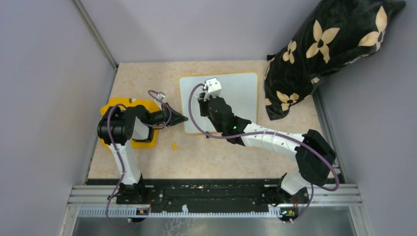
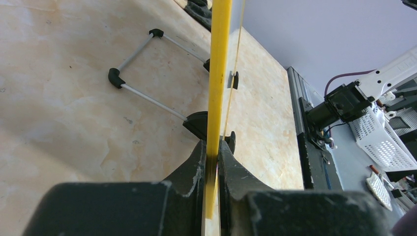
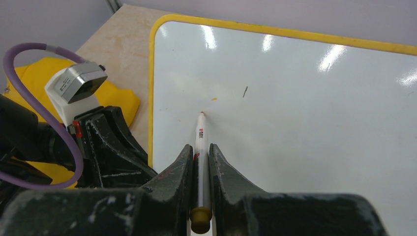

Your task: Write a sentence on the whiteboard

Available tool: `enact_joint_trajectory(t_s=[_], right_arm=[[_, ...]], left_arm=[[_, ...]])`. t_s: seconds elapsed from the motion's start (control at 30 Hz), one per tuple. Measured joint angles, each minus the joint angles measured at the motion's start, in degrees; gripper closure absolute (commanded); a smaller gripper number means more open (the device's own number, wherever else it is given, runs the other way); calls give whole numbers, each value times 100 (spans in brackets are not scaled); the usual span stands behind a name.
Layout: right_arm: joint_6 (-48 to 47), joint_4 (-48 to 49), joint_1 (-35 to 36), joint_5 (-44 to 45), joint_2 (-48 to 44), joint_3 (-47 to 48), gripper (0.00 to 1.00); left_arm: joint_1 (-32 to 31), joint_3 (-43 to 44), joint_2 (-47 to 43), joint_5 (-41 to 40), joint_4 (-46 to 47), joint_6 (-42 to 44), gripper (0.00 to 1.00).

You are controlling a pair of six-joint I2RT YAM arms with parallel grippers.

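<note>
Two black two-finger grippers: left gripper point(image 2: 215, 147) pinched on the thin yellow rim of one whiteboard point(image 3: 295, 128), glossy, round-cornered, mid-table; right gripper point(image 3: 199, 150) pinched on one slim white marker point(image 3: 200, 130), tip touching the board. To the board's right: one velvety black pillow point(image 1: 324, 54), cream flowers.

Nothing can be read. The pen point(image 3: 200, 147) carries a short run of red print on its white barrel — too small and blurred to make out. The whiteboard point(image 3: 305, 123) bears only an orange speck point(image 3: 214, 99) and a short dark stroke point(image 3: 245, 91) — neither forms a letter.
</note>
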Motion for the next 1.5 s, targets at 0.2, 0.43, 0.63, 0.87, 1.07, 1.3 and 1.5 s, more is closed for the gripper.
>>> enact_joint_trajectory(t_s=[0.2, 0.43, 0.63, 0.87, 1.07, 1.3, 1.5], right_arm=[[52, -92, 0, 44, -2, -2, 100], [79, -153, 0, 225, -28, -17, 100], [120, -173, 0, 444, -140, -133, 100], [181, -229, 0, 549, -247, -260, 100], [212, -243, 0, 472, -321, -393, 100], [232, -302, -22, 170, -321, -396, 100], [308, -323, -31, -26, -264, -387, 100]], left_arm=[[0, 0, 11, -15, 0, -2, 100], [0, 0, 20, -46, 0, -4, 100], [0, 0, 20, -57, 0, -7, 100], [0, 0, 22, -61, 0, -7, 100], [0, 0, 22, -61, 0, -24, 100], [0, 0, 22, -59, 0, -26, 100], [0, 0, 22, -59, 2, -26, 100]])
